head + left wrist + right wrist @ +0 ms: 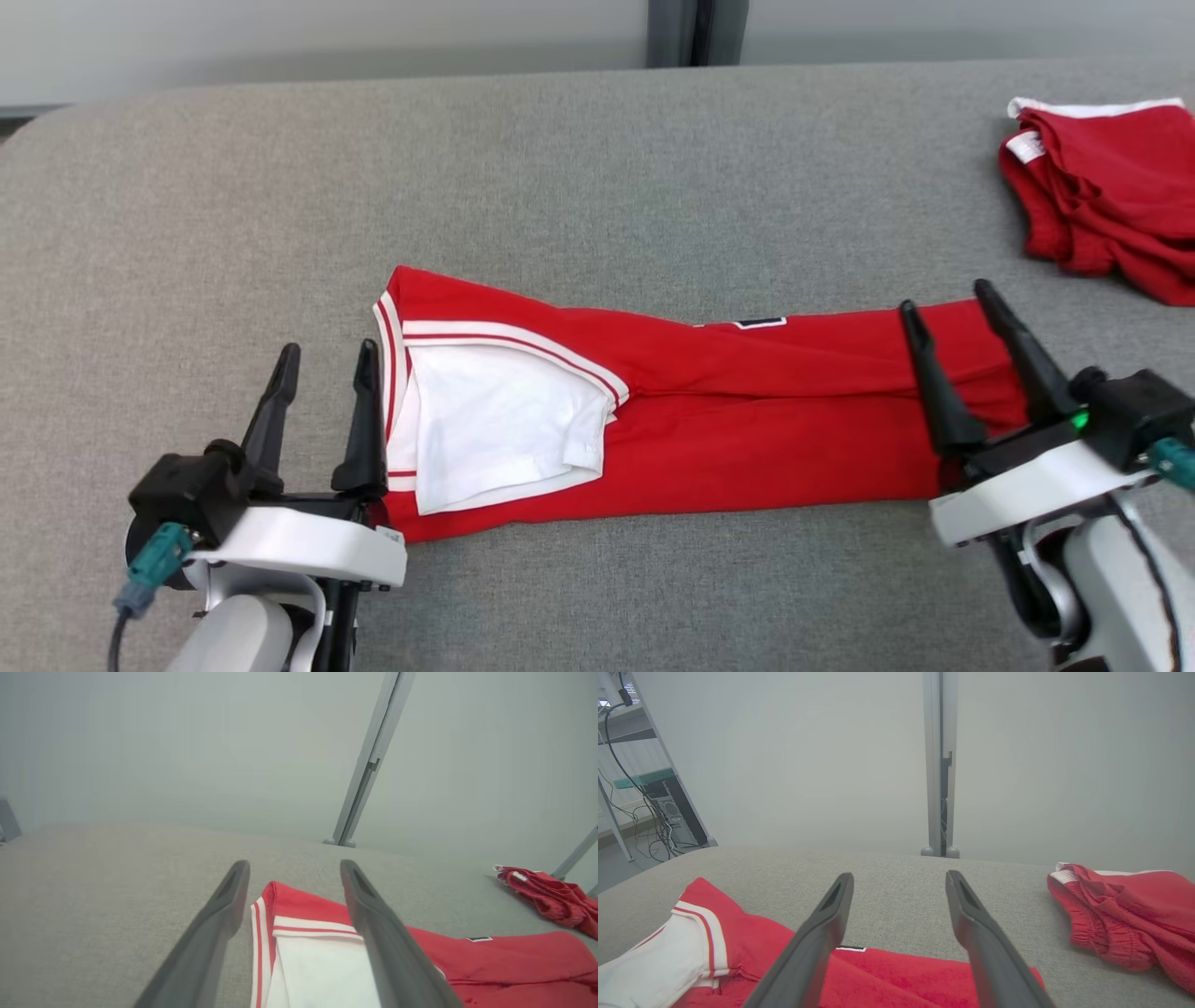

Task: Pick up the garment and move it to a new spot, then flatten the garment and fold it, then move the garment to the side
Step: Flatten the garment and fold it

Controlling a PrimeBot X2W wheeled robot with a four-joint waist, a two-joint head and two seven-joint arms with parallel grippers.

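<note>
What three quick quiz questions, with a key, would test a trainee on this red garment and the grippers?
1. True or false: the left gripper stands open at the folded red garment's white-trimmed end.
2. The crumpled red garment lies: A, far right; B, far left; C, under the folded one.
3. Which gripper is at the plain red end?
Key: 1 true; 2 A; 3 the right gripper.

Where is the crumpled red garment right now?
In the head view the crumpled red garment lies at the far right of the grey surface, beyond the right pincer and apart from the long folded garment.
</note>
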